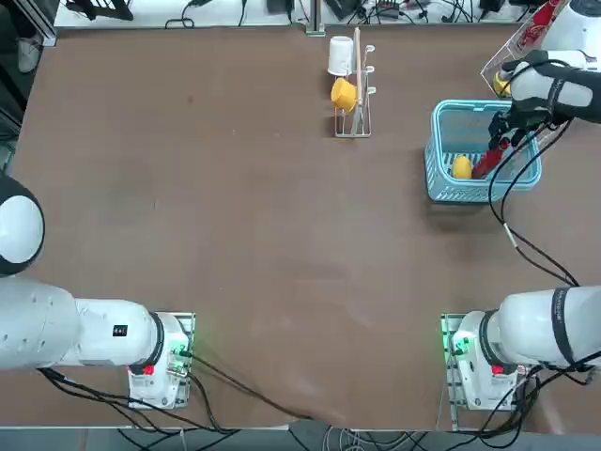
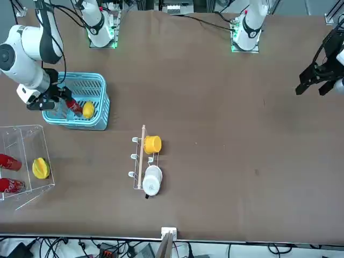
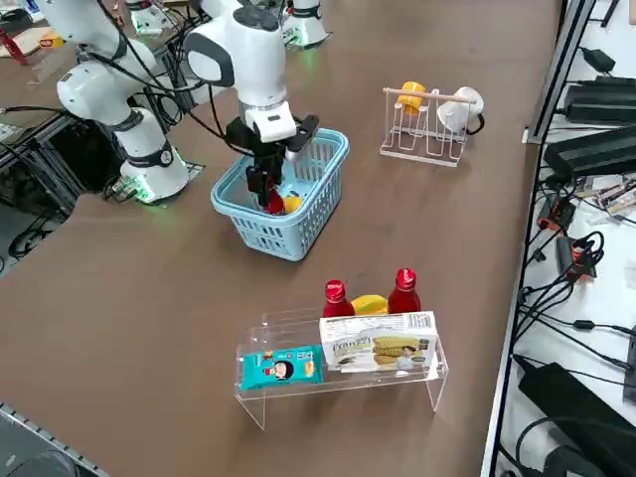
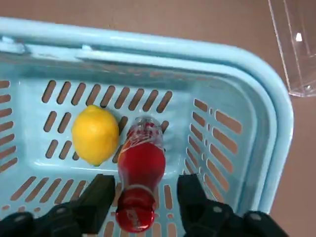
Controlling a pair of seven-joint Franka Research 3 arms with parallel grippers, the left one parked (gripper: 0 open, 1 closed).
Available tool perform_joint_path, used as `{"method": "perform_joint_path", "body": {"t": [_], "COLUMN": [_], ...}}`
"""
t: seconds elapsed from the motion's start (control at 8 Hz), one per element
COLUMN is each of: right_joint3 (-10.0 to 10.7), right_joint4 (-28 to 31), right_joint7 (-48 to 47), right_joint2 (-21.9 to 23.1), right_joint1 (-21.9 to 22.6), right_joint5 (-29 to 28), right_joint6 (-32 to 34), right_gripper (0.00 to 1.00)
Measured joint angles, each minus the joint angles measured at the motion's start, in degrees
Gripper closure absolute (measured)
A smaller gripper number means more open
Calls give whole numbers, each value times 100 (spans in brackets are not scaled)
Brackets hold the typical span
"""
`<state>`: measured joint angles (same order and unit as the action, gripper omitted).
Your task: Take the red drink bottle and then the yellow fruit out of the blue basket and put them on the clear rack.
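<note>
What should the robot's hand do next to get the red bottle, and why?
Probably close the right hand the rest of the way. Its fingers already sit on either side of the red drink bottle, which lies in the blue basket beside the yellow fruit, with gaps left, so it is not gripped yet.

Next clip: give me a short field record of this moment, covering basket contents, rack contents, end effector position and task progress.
basket contents: red drink bottle and yellow fruit lying side by side in the blue basket
rack contents: clear rack already holds two other red bottles and a ringed yellow fruit
end effector: right end effector lowered into the basket, fingers either side of the bottle with gaps visible
task progress: neither item moved to the rack yet
</note>
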<state>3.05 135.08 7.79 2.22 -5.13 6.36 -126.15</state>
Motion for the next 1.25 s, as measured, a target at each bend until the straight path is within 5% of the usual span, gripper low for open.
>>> {"method": "perform_joint_path", "body": {"t": [0.88,1.0,1.12,1.25], "right_joint3": [-1,-6,-19,-24], "right_joint4": [0,0,-5,-10], "right_joint7": [-1,-1,-1,-1], "right_joint2": [-11,-13,-12,-12], "right_joint1": [0,1,4,4], "right_joint5": [-4,-4,-19,-19], "right_joint6": [129,129,130,130], "right_gripper": [44,48,63,63]}}
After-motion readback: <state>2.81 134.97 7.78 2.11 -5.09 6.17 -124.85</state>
